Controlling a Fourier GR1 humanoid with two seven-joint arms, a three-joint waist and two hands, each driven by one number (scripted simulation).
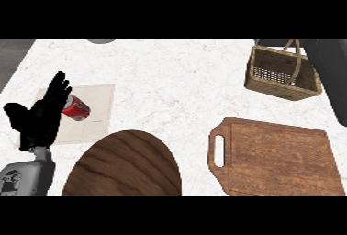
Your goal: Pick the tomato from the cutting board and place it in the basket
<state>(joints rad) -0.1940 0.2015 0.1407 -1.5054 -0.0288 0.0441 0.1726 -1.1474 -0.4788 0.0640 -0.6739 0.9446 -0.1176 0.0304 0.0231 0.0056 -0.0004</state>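
The brown wooden cutting board lies at the lower right with its handle slot to the left; its top is bare. No tomato shows anywhere. The woven basket stands at the upper right, tilted, its handle arching over it; I see nothing inside it. My left hand rests open at the far left, fingers up, away from both board and basket. My right hand is out of view.
A red can lies on a beige mat, partly behind my left hand's fingers. A dark round wooden plate sits at the bottom centre. A dark grey shape runs down the right edge behind the basket.
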